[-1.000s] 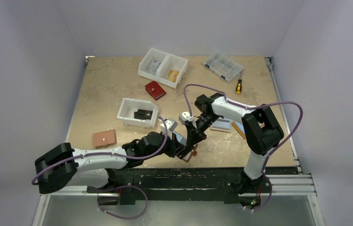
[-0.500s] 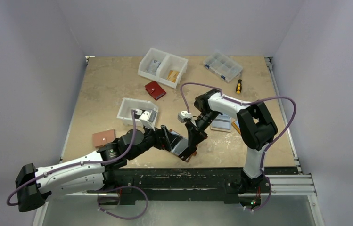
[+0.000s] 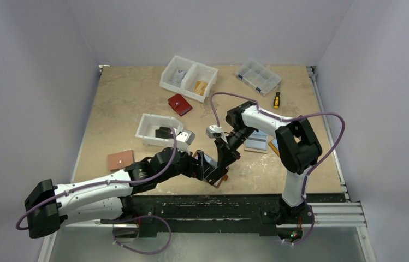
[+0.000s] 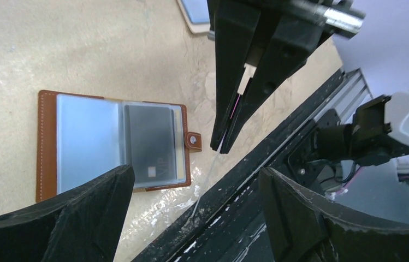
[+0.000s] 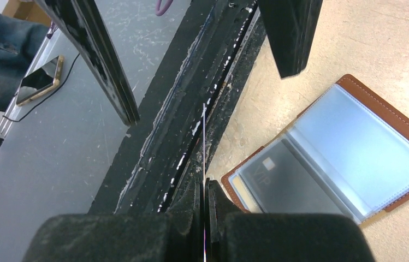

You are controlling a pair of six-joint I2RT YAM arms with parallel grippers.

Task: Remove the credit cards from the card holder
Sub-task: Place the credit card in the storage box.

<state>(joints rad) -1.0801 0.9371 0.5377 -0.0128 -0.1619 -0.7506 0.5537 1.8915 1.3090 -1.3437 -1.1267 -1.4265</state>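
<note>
A finger (image 4: 82,213) of my left end effector (image 4: 194,183) hides the lower corner of the card holder (image 4: 112,144). The thin sheet (image 5: 203,142) pinched in my right end effector (image 5: 205,188) shows edge-on only, so I cannot tell what it is. From above, both arms cover most of the card holder.

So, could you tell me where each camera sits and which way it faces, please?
Top external: above and behind, looking down on the table; both arms visible.
Left wrist: looks down at the open card holder past the open left gripper.
Right wrist: looks down at the table's near edge past the shut right gripper.
Shared: both wrist views show the card holder.
</note>
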